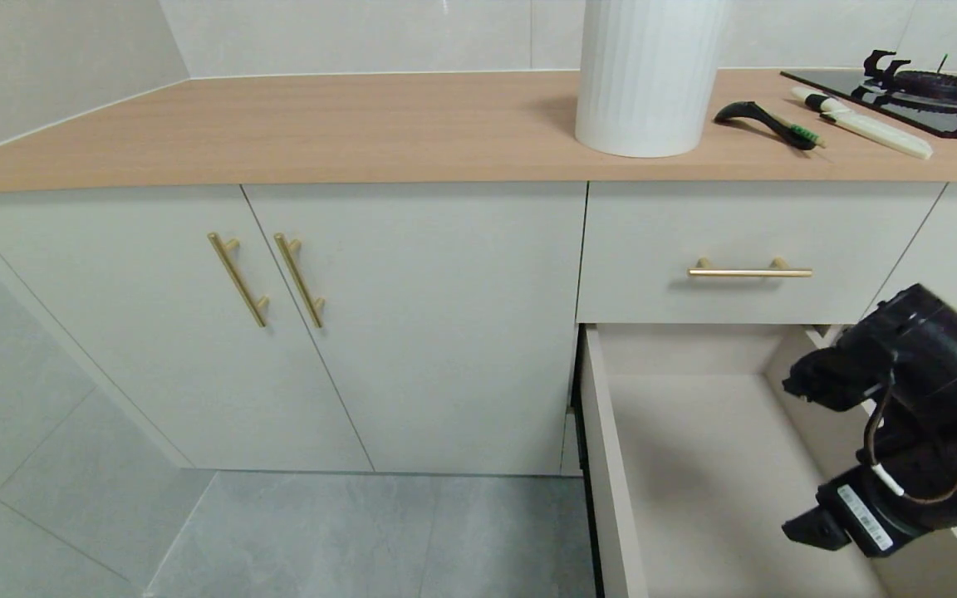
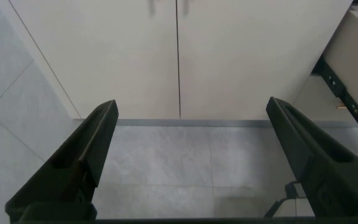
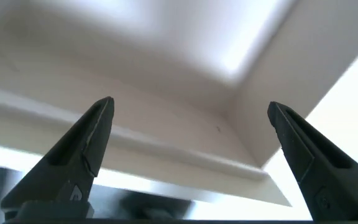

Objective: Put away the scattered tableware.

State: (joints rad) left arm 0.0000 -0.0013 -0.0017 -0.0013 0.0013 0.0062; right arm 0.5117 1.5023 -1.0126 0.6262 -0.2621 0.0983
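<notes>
The drawer (image 1: 605,432) on the right is open and bare, but the black tool (image 1: 765,123) and white knife (image 1: 865,124) lie on the far counter (image 1: 321,124), so the putting away looks all left to do, and the right gripper (image 3: 191,109) and left gripper (image 2: 191,109) both have fingers spread wide, holding nothing.

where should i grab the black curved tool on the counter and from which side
I'd take the black curved tool by the middle of its handle, coming straight down from above and pinching across its narrow width. It lies flat on the counter, and the white container stands close on one side.
</notes>
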